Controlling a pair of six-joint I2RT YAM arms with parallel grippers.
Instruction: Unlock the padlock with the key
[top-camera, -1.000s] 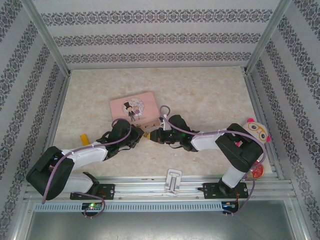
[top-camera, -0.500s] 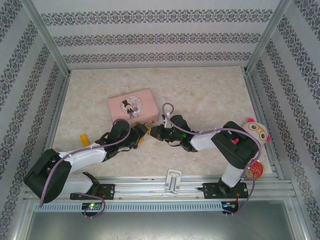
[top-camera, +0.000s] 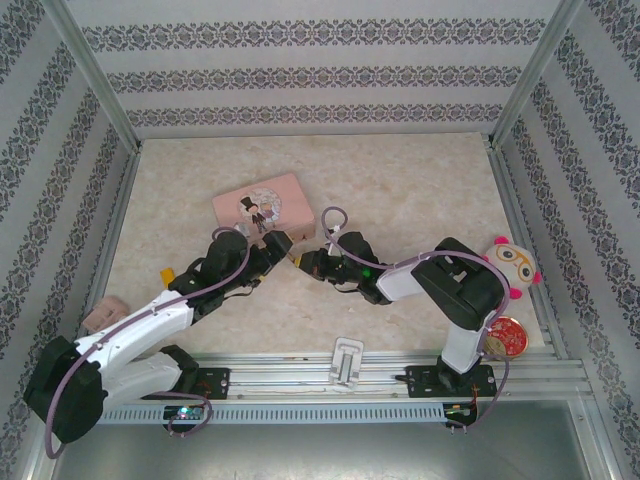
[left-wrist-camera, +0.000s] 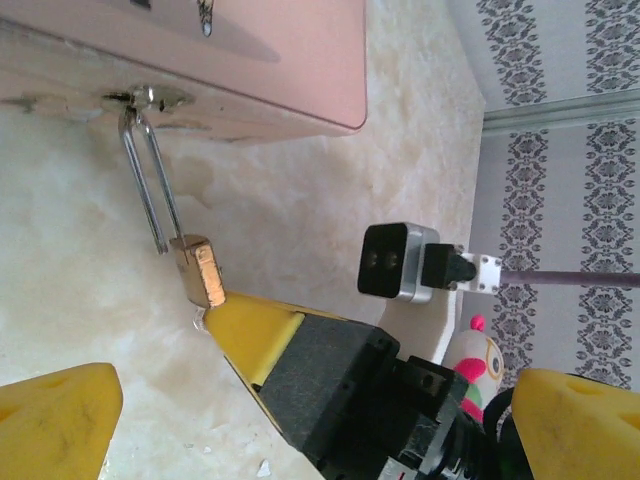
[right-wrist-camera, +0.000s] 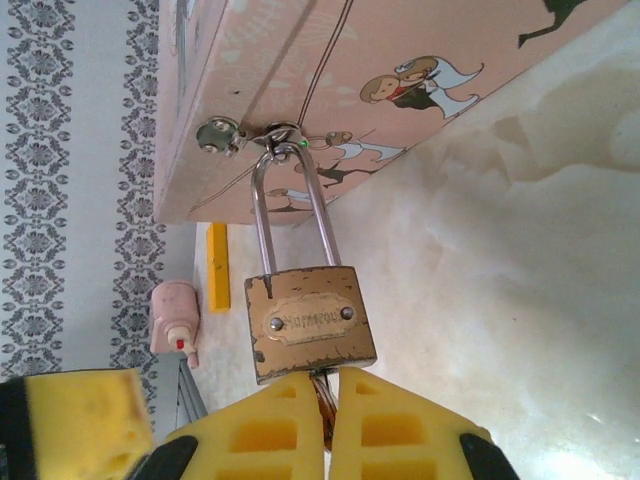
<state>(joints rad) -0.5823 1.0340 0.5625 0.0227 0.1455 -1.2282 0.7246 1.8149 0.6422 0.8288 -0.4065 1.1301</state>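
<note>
Where the two arms meet, top view: left arm (top-camera: 150, 322) and right arm (top-camera: 412, 278) reach in from the near corners, tips almost touching, just beside the near edge of the pink tin (top-camera: 262, 207).
Tin, top view: flat on the surface (top-camera: 420, 180), left of centre, cartoon couple on the lid.
Other stuff, top view: white clip (top-camera: 347, 362) on the near rail between the bases; owl-face toy (top-camera: 512, 262) and red disc (top-camera: 503, 338) at the right edge; yellow strip (top-camera: 168, 275) and pink lump (top-camera: 103, 312) at the left.
Padlock, left wrist view: padlock (left-wrist-camera: 200, 272) hooked on the hasp (left-wrist-camera: 140, 98) on the tin's side wall, thin shackle (left-wrist-camera: 150, 185) through it, brass body out from the tin.
Left fingers, left wrist view: left fingers (left-wrist-camera: 55, 415) spread wide, one yellow pad in each bottom corner, gripping nothing, both clear of the padlock.
Right fingers, left wrist view: one yellow pad of the right fingers (left-wrist-camera: 250, 330) butts against the padlock's free end.
Padlock, right wrist view: scuffed brass body face-on, stamped plate with two rivets, only one shackle leg seated in the body.
Right fingers, right wrist view: pinched almost together right under the padlock body, clamped on the key (right-wrist-camera: 322, 388), a thin dark sliver in the slit between the pads.
Key: runs up to the padlock's underside; cannot tell how deep it sits.
</note>
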